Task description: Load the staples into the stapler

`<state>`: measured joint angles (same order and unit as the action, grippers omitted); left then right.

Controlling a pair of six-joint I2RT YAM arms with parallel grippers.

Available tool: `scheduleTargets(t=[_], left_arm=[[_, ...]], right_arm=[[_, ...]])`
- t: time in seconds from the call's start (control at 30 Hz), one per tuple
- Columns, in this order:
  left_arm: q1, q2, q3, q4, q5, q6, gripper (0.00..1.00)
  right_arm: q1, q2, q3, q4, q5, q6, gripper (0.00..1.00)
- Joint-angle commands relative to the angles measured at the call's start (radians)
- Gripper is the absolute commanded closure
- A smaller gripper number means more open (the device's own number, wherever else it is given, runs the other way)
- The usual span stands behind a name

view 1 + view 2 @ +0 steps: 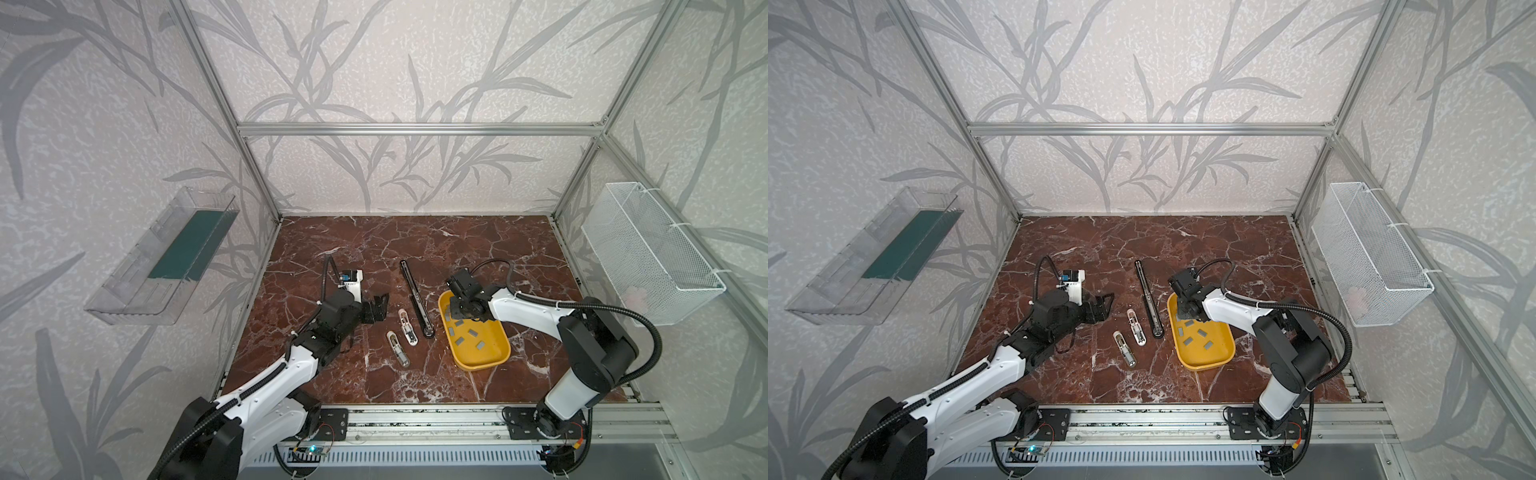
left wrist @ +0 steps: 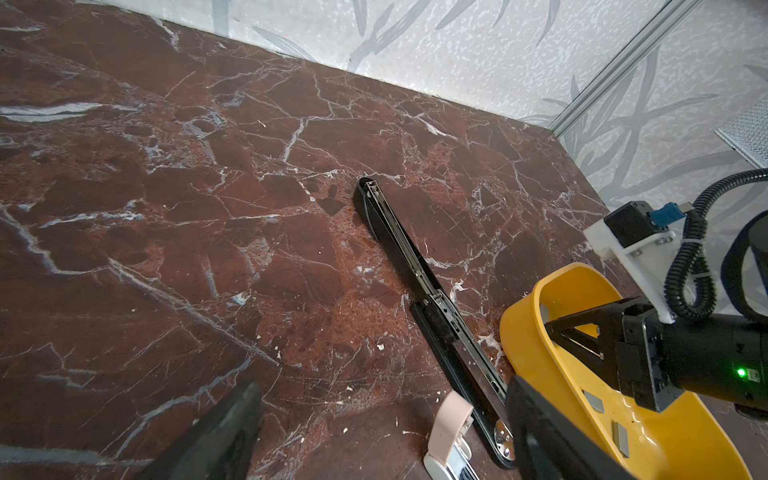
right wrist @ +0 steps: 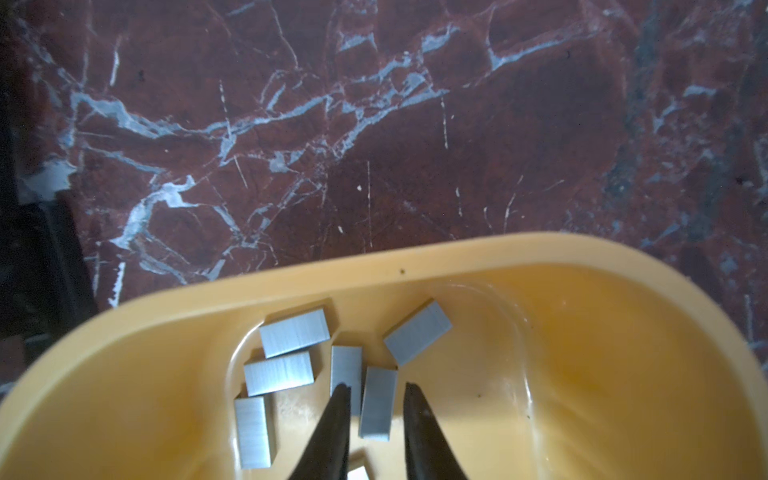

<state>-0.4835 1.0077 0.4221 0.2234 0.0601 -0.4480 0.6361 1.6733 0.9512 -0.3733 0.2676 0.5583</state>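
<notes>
We see pale wallpaper (image 1: pixel 415 62) with grey leafy branches on all three walls, edged by silver aluminium bars (image 1: pixel 415 129). The work surface is a dark red marble top (image 1: pixel 415 241) with white veins. In both top views a clear plastic shelf (image 1: pixel 124 286) hangs on the left wall and a white wire-mesh basket (image 1: pixel 648 257) on the right. A slotted aluminium rail (image 1: pixel 436 424) runs along the near edge, under soft, even light

Soft even light; close foreground blurred.
</notes>
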Motion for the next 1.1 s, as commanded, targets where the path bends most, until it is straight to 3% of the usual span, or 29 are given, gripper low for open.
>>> scheduleTargets(t=[0.0, 1.07], left_arm=[[-0.004, -0.006, 0.024, -0.009, -0.009, 0.003, 0.08], [-0.005, 0.012, 0.029, -0.003, 0.004, -0.003, 0.08]], right_arm=[[-0.01, 0.012, 0.023, -0.036, 0.022, 0.015, 0.75], [-0.026, 0.072, 0.054, -0.064, -0.022, 0.017, 0.79]])
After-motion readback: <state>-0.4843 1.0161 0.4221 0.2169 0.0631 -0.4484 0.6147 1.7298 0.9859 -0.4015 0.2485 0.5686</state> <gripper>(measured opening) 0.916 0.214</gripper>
